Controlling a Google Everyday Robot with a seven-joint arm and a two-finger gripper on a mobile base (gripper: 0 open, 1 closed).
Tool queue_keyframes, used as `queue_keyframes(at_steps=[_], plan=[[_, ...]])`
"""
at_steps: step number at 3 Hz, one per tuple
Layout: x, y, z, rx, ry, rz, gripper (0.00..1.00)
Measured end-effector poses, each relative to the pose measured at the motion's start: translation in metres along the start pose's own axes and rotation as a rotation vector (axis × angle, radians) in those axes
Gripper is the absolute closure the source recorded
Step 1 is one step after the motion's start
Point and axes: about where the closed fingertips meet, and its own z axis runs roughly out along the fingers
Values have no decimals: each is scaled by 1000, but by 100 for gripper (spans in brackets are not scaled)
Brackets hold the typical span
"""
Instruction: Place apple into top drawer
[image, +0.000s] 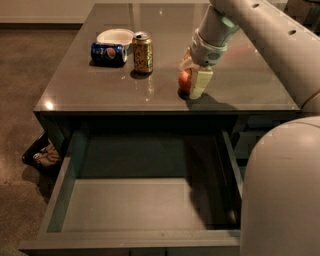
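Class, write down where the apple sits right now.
In the camera view, the apple is on the desktop near its front edge, right of the gold can, beside the gripper.

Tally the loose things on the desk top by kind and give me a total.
Drink cans: 2, a blue can on its side and a gold can upright
Apples: 1, the apple, with the gripper down at it near the desk's front edge
White dishes: 1, the white dish
Total: 4
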Motion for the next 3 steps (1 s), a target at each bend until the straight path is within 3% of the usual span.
queue_keyframes(at_steps=[3], plan=[[0,0,0,0,0,0,98]])
